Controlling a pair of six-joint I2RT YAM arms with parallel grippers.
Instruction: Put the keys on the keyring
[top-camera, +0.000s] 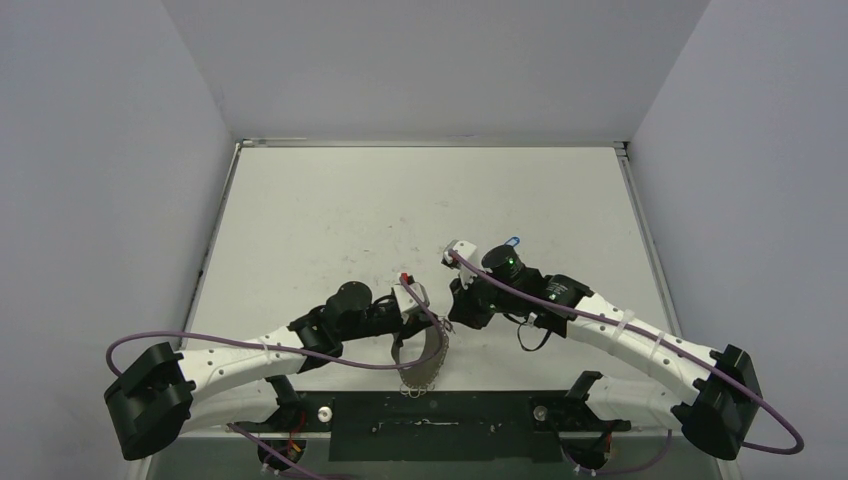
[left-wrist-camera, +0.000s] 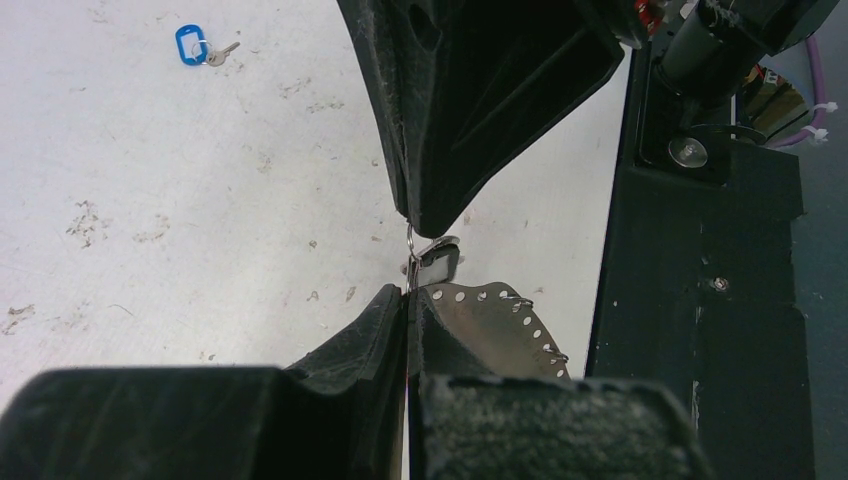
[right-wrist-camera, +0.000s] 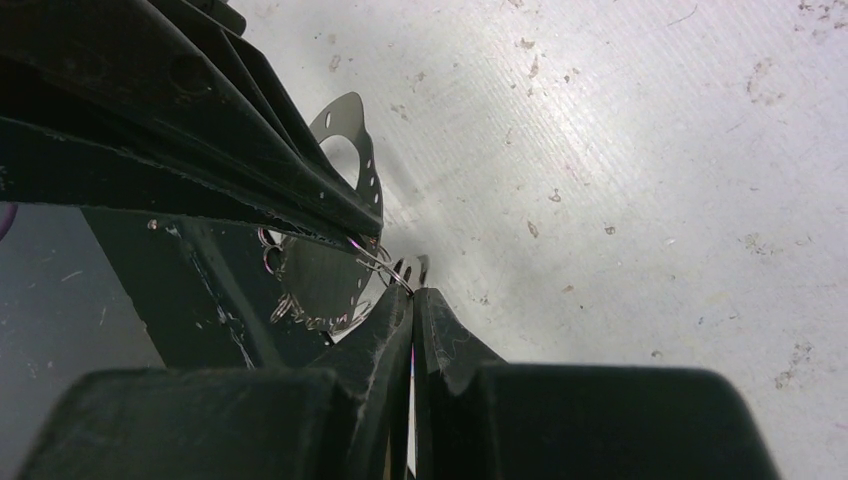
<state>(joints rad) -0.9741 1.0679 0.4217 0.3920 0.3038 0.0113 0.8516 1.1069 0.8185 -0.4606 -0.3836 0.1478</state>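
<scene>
Clearly we are at the threading step. Our left gripper (left-wrist-camera: 408, 296) is pressed together on the rim of the keyring (left-wrist-camera: 495, 325). Our right gripper (right-wrist-camera: 412, 297) is pinched on the small wire ring (left-wrist-camera: 410, 237) that carries the dark key (left-wrist-camera: 440, 262), right at the keyring's rim. The blue key (left-wrist-camera: 190, 45) lies on the table (left-wrist-camera: 150, 200), well away from the keyring and untouched.

To do this well, we judge that the left hand should hold the keyring steady while the right makes small, slow turns. Those turns should feed the wire ring's split end through one loop or hole on the rim. We would not pull sideways, since thin wire may bend or slip from the pads. We would let go of the key only once it hangs from the keyring by itself.

The left wrist view shows the dark key's head just beside the keyring's perforated rim, and also the blue key. The right wrist view hides that head. It does show the wire ring crossing the loops on the keyring's rim, and part of the big round hole. From the top view we see both arms meeting at the keyring, but the wire ring is too small to make out there. We cannot tell whether the wire ring has caught a loop yet.
</scene>
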